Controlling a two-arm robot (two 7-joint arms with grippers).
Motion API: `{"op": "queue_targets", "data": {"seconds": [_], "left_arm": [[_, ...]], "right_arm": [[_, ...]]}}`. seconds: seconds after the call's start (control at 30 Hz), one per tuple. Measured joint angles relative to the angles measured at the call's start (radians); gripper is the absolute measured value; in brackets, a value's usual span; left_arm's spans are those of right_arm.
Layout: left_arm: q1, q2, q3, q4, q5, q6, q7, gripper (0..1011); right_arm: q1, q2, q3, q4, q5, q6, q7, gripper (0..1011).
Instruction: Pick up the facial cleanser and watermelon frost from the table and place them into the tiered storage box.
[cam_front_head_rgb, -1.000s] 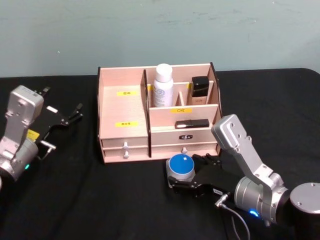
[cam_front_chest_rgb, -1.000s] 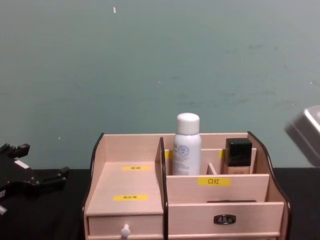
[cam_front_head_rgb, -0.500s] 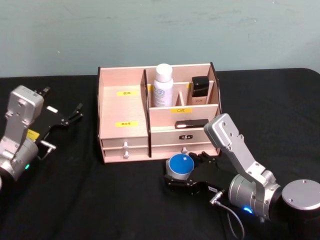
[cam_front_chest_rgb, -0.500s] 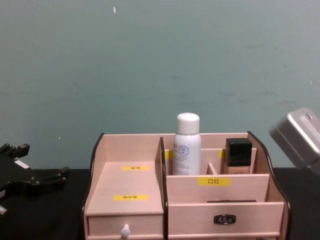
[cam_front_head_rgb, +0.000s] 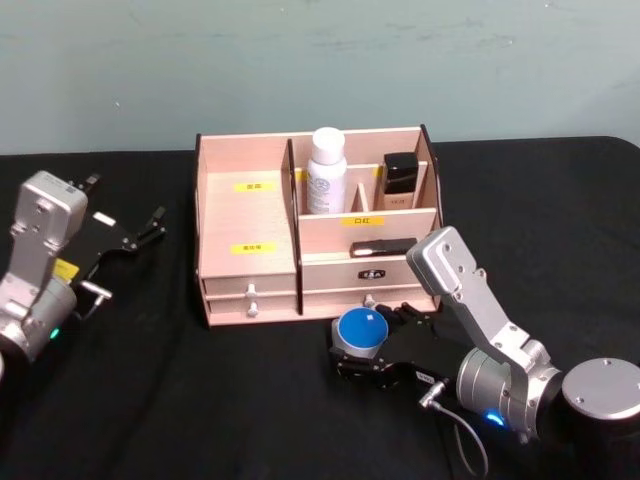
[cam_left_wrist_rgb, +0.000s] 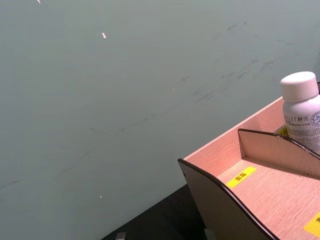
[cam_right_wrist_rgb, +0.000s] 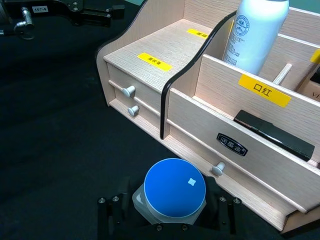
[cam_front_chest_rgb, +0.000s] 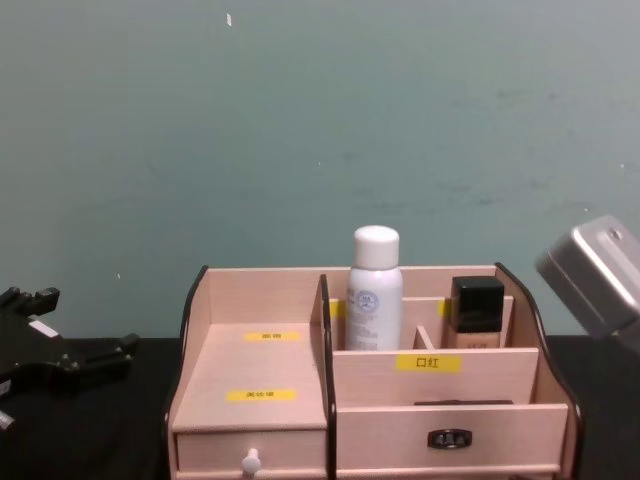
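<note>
- Looking down from the head, the tiered storage box (cam_front_head_rgb: 250, 215) stands on the black table (cam_front_head_rgb: 200, 400) with its drawers facing the robot.
- The facial cleanser (cam_front_head_rgb: 325, 170) stands upright in the box's rear row, in the compartment just right of the tall divider. A short beige bottle (cam_front_head_rgb: 400, 180) with a black cap stands farther right in the same row.
- A flat black case (cam_front_head_rgb: 385, 246) lies in the box's lower front compartment, above the right drawer.
- The watermelon frost (cam_front_head_rgb: 360, 330) sits just in front of the box's right drawer, outside the box. The right gripper (cam_front_head_rgb: 375, 352) closes around it, with dark fingers against its sides.
- The left gripper (cam_front_head_rgb: 150, 228) hangs well left of the box, its claw spread and holding nothing.
- From the left wrist, the box's left wall (cam_left_wrist_rgb: 220, 200) and stepped shelf with yellow labels show, with the cleanser's white cap (cam_left_wrist_rgb: 300, 85) rising behind the divider.
- From the right wrist, the jar's blue lid (cam_right_wrist_rgb: 175, 188) lies between the right gripper's two finger blocks (cam_right_wrist_rgb: 112, 212), which press in from either side. The box's drawers stand just beyond it.
- From the chest, the cleanser (cam_front_chest_rgb: 375, 290) rises above the box's back wall, its round emblem facing forward.
- Part of the right arm's grey casing (cam_front_chest_rgb: 595, 270) shows beside the box's right end.
- The left gripper's parted black fingers (cam_front_chest_rgb: 100, 355) show off the box's left end.
</note>
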Motion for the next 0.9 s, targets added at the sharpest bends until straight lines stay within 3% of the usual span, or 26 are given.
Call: {"op": "queue_targets", "data": {"seconds": [0.3,0.9], "left_arm": [[0.000,0.000,0.000,0.000,0.000,0.000,0.000,1010],[0.000,0.000,0.000,0.000,0.000,0.000,0.000,1010]], "right_arm": [[-0.001,0.001,0.000,-0.001,0.003,0.000,0.000,728],[-0.001,0.001,0.001,-0.002,0.005,-0.002,0.005,722]]}}
